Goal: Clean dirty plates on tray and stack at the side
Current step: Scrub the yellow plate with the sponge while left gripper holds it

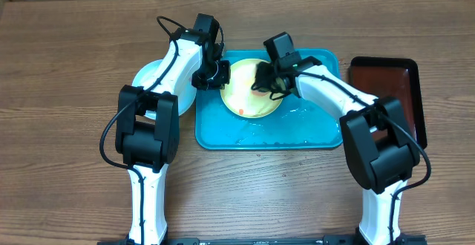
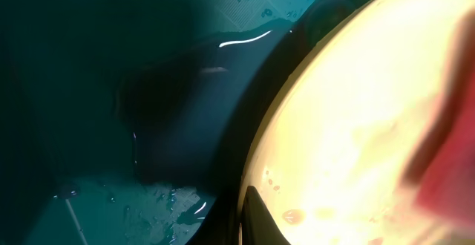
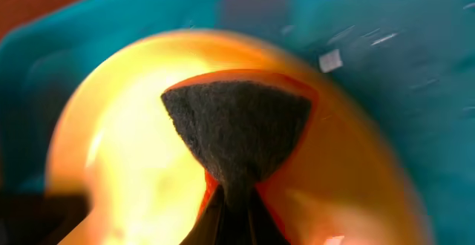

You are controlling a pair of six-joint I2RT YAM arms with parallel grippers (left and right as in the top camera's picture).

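A pale yellow-green plate [image 1: 249, 96] sits on the turquoise tray [image 1: 312, 134], with a red sauce spot near its front rim. My left gripper [image 1: 213, 75] is shut on the plate's left rim; one finger lies over the rim in the left wrist view [image 2: 256, 215]. My right gripper [image 1: 265, 80] is shut on a dark grey and orange sponge [image 3: 237, 130] and presses it onto the plate [image 3: 126, 148]. A light blue plate [image 1: 148, 78] lies on the table left of the tray, partly under my left arm. A third plate is not in view.
A dark red-brown tray [image 1: 386, 89] with black edges lies to the right of the turquoise tray. Water drops and streaks wet the turquoise tray's floor [image 2: 148, 200]. The table is brown wood.
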